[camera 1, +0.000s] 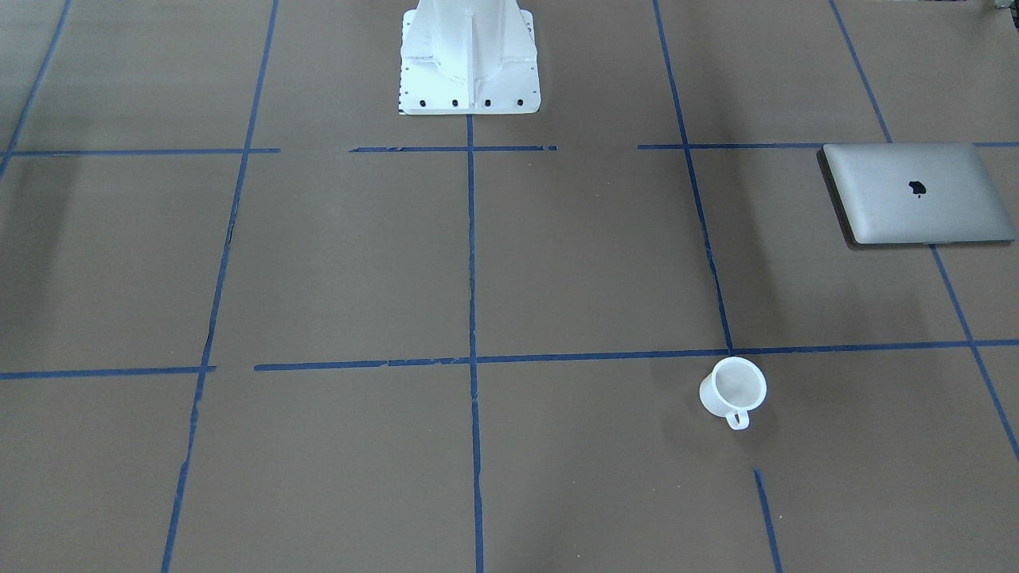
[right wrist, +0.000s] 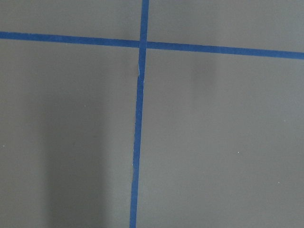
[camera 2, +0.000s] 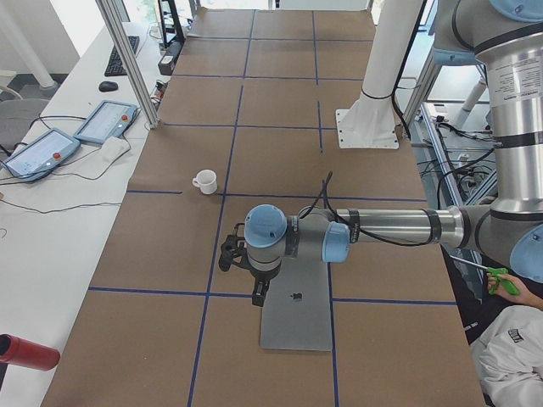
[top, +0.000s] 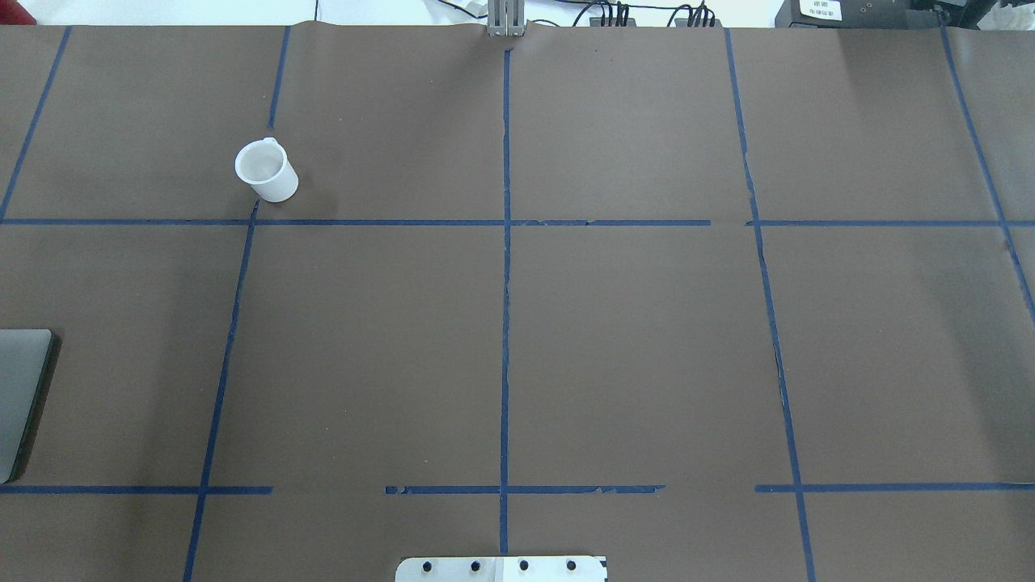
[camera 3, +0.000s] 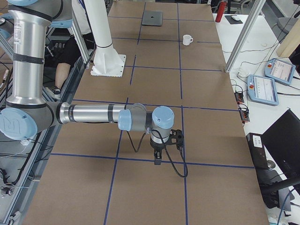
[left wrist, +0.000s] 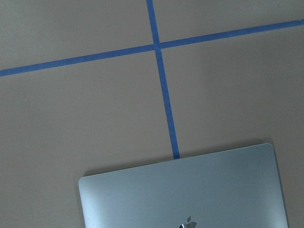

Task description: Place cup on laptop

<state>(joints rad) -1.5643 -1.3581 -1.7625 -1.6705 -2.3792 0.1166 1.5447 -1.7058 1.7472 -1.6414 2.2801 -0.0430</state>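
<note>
On the robot's left half of the brown-covered table, one small white cup stands upright and alone toward the far edge on the operators' side, mouth up, its loop handle turned toward that edge. One silver-grey laptop lies closed and flat at the table's left end, logo up, well apart from the cup and nearer the robot's side. Two arms reach out over the surface. The left gripper hangs pointing down above the laptop's inner edge, holding nothing that can be seen; whether its fingers are parted or closed cannot be told from the side view. The right gripper hangs over bare paper toward the table's right end, above a crossing of blue tape lines, and its state likewise cannot be told. One white pedestal stands at the middle of the robot's edge.
</note>
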